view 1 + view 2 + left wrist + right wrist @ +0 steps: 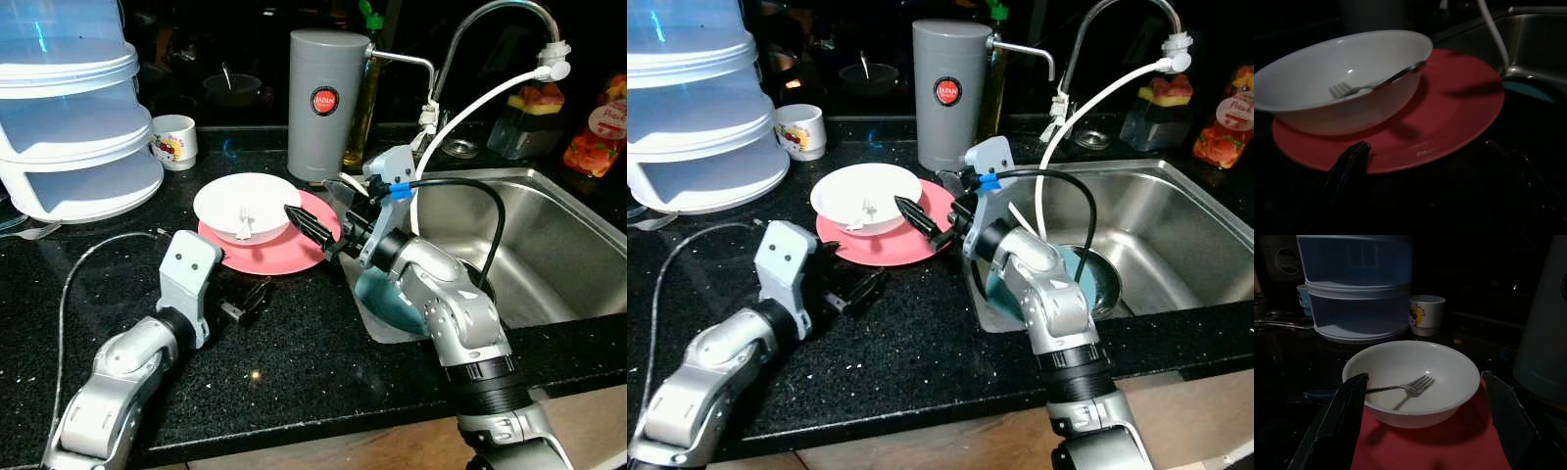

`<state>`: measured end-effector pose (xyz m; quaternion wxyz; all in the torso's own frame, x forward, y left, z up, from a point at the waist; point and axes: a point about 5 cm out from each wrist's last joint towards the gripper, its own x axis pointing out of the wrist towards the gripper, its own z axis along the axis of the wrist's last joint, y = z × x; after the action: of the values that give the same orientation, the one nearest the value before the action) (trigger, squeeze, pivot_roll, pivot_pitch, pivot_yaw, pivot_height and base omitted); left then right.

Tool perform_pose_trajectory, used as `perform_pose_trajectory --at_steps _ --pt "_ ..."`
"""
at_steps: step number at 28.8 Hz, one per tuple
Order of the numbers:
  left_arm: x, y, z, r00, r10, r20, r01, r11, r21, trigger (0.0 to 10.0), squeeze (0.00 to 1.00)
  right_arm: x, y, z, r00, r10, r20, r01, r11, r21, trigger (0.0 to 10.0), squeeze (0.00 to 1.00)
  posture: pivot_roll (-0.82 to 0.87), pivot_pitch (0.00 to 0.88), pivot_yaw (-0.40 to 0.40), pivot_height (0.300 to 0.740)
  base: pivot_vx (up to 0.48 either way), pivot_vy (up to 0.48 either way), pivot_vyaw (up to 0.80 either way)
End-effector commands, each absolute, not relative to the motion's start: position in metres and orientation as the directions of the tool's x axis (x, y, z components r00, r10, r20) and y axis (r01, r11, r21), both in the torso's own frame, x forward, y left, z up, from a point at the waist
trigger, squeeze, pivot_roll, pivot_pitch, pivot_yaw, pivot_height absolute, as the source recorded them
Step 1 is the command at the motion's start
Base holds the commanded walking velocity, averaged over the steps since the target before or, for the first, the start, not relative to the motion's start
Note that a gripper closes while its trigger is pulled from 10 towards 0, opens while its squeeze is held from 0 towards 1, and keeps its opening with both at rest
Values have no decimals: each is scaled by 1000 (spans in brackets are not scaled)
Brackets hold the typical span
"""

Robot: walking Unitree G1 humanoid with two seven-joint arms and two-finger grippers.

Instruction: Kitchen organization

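Closest to my head camera are my two silver forearms, reaching out over the dark speckled surface. On it, near the sink, sits the red plate with the white bowl on top and a fork lying inside the bowl.

My right tool is at work: its black fingers stand wide apart and hover just over the plate's sink-side edge, pointing across at the bowl. In the right wrist view the bowl lies squarely between the two fingers. My left tool moves low over the surface just beside the plate's near rim, fingers also spread, holding nothing.

I judge the step to be taking hold of the bowl. To do it well I should lower one finger inside the rim and one outside, close gently, and lift level so the fork does not slide out and the plate beneath is not dragged.

My right forearm rises from the sink's front corner, elbow bent, wrist angled toward the bowl; the left lies nearly flat.
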<state>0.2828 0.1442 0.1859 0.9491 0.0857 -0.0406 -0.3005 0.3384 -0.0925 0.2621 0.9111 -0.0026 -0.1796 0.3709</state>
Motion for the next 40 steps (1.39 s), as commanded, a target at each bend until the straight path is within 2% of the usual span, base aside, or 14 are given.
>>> perform_pose_trajectory --at_steps 1,13,25,26,28,31,37,40 --pt "287 136 171 791 -611 -20 607 781 148 10000 0 340 -97 264 665 667 336 -665 734 -142 10000 0 -3 47 -43 740 0 0 0" --pt "303 114 172 732 -681 9 675 728 122 10000 0 342 -100 266 672 658 340 -655 743 -142 10000 0 -14 39 -41 740 0 0 0" --pt "315 88 183 641 -764 76 754 645 128 10000 0 343 -102 268 679 645 350 -644 752 -137 10000 0 -15 41 -41 740 0 0 0" --pt "311 80 188 602 -792 104 782 611 121 10000 0 343 -102 268 680 643 352 -643 754 -135 10000 0 -15 41 -41 740 0 0 0" --pt "306 75 191 575 -811 112 802 585 121 10000 0 343 -102 269 681 641 354 -642 755 -133 10000 0 -16 45 -38 740 0 0 0" --pt "300 73 191 565 -818 105 809 574 125 10000 0 343 -103 269 683 639 355 -641 757 -130 10000 0 -16 45 -38 740 0 0 0" --pt "274 79 178 582 -813 21 804 579 134 10000 0 343 -103 268 684 637 354 -641 758 -125 10000 0 -16 48 -36 740 0 0 0" --pt "254 93 169 608 -793 -47 790 597 140 10000 0 343 -102 267 681 640 356 -646 754 -120 10000 0 5 55 -40 740 0 0 0"
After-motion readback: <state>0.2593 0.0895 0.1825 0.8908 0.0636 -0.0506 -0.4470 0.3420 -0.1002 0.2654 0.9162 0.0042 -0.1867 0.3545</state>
